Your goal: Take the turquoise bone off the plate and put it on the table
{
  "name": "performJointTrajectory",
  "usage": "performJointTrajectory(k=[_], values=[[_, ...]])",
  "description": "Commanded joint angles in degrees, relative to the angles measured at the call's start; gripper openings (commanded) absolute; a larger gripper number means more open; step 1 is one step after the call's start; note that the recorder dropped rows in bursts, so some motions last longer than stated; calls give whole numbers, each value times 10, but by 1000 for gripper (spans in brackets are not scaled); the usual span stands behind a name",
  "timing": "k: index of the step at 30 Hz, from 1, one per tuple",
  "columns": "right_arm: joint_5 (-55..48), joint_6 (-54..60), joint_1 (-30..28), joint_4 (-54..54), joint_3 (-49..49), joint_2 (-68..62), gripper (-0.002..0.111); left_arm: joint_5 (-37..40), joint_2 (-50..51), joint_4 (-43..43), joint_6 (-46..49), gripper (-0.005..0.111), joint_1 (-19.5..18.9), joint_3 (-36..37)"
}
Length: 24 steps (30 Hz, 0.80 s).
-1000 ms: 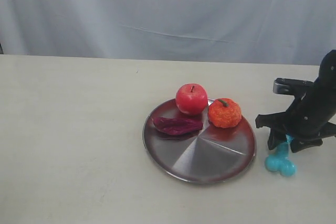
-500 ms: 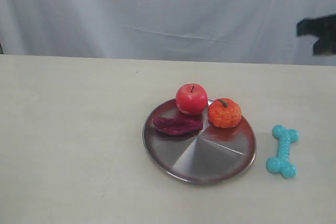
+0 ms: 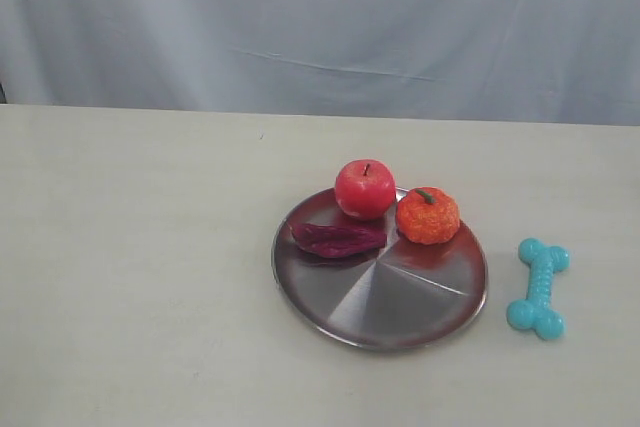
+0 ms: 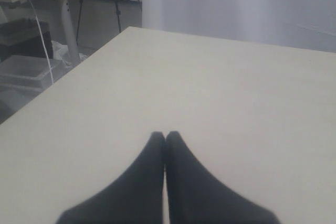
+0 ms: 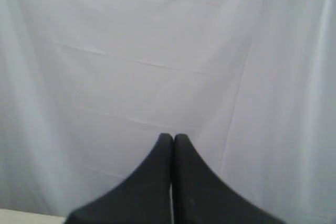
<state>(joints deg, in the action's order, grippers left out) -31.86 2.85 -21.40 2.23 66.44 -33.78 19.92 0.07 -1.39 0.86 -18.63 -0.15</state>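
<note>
- Lying flat on the surface (image 3: 140, 277), the turquoise bone (image 3: 538, 289) sits just right of the plate (image 3: 400, 312), clear of its rim, with one knobbed end nearer the camera.
- The plate carries a red apple (image 3: 365, 188), an orange fruit (image 3: 428, 215) and a dark purple piece (image 3: 338, 239), all on its far half.
- Wrist view, left hand (image 4: 165, 136): fingers pressed together, nothing between them, bare surface beyond.
- Wrist view, right hand (image 5: 173, 137): fingers closed tight, empty, facing a pale curtain (image 5: 157, 51).

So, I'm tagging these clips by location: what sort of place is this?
Likely a robot test lab, not a home: a large cream-beige tabletop backed by a hung white cloth backdrop, with a black tripod and clear plastic storage bin beyond it.
</note>
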Motion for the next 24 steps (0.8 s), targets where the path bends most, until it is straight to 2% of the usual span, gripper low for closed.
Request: performJointTrajectory(k=[1,10,17,24], values=[[-23,-2,-2,9,-28,73,0,-3,-1,-1,-2,0,-1,1],[-95,-61,-2,9,-72,219,0,-3,-1,-1,-2,0,-1,1],[-102,-61,-2,9,-72,315,0,-3,-1,-1,-2,0,-1,1],[-122,-61,-2,4,-52,338,0,-3,-1,-1,-2,0,-1,1]])
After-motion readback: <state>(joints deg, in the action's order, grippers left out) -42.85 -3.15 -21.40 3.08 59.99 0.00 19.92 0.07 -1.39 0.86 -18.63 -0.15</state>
